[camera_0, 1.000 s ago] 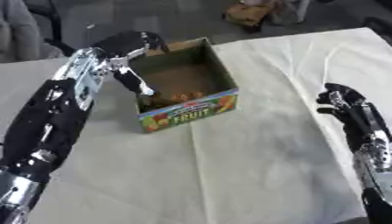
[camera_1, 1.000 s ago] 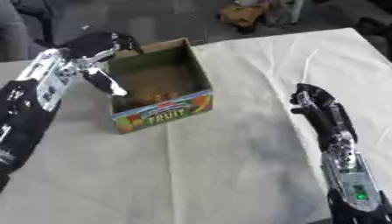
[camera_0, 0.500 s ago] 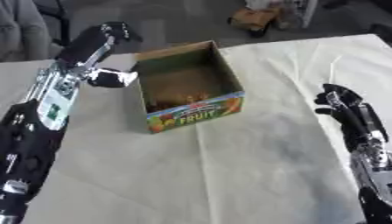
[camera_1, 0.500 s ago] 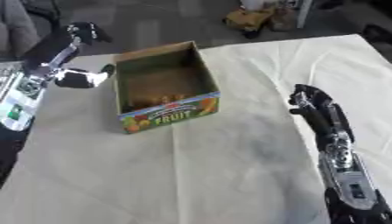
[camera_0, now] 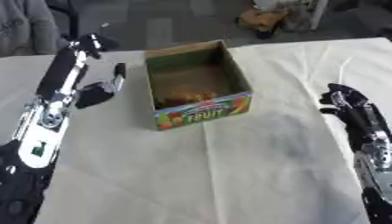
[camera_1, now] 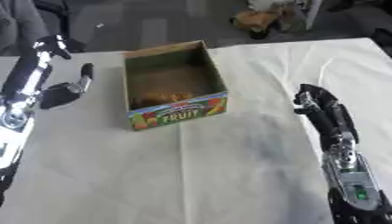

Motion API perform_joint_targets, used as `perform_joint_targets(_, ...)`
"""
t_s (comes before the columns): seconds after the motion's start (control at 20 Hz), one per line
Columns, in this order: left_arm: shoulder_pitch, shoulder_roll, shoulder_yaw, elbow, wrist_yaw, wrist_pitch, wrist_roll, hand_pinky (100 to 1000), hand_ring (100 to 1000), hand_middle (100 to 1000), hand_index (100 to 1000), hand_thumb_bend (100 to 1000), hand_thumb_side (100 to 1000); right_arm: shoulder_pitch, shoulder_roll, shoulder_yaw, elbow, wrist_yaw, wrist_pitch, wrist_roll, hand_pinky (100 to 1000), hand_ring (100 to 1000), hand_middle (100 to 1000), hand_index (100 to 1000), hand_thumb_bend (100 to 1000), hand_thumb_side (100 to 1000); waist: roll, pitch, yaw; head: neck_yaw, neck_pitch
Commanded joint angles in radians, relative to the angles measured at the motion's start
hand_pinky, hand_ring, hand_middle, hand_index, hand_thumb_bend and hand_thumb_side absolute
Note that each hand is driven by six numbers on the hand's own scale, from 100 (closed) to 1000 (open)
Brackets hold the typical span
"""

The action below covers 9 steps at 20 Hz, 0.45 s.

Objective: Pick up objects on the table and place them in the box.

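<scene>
A cardboard box (camera_0: 201,113) with a colourful FRUIT label stands open at the middle back of the table. Small orange and yellow things (camera_0: 188,96) lie on its floor. My left hand (camera_0: 98,92) hangs just left of the box, outside its wall, with its fingers relaxed and nothing in them. My right hand (camera_1: 318,103) hangs open over the right side of the table, well clear of the box. No loose object shows on the cloth.
A cream cloth (camera_0: 229,166) covers the table. Its far edge runs just behind the box. Beyond it are grey floor, a brownish heap (camera_0: 264,17) and grey fabric (camera_0: 23,22) at the top left.
My left hand has drawn back from above the box opening to the box's left side. The right hand has stayed where it was.
</scene>
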<state>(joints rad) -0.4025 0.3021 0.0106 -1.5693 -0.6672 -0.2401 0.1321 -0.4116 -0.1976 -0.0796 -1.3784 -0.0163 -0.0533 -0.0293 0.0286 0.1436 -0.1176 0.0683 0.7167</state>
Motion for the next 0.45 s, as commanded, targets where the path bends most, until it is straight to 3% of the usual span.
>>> perform_joint_targets(0.05,0.038,-0.013,-0.020,-0.063,0.056,0.051,0.058,596,668,645,743,134,432,-0.006,-0.020,-0.007,-0.034,0.000,-0.001,-0.002,660,712,614,786,100,557,-0.003,-0.016,0.001,0.008,0.012)
perform_joint_targets(0.45,0.131,-0.061,-0.026,-0.107,0.202,0.086,0.093,600,680,659,751,175,514,0.002,-0.017,-0.008,-0.056,0.005,0.001,0.000,660,712,614,786,100,552,-0.002,-0.019,0.015,0.016,0.026)
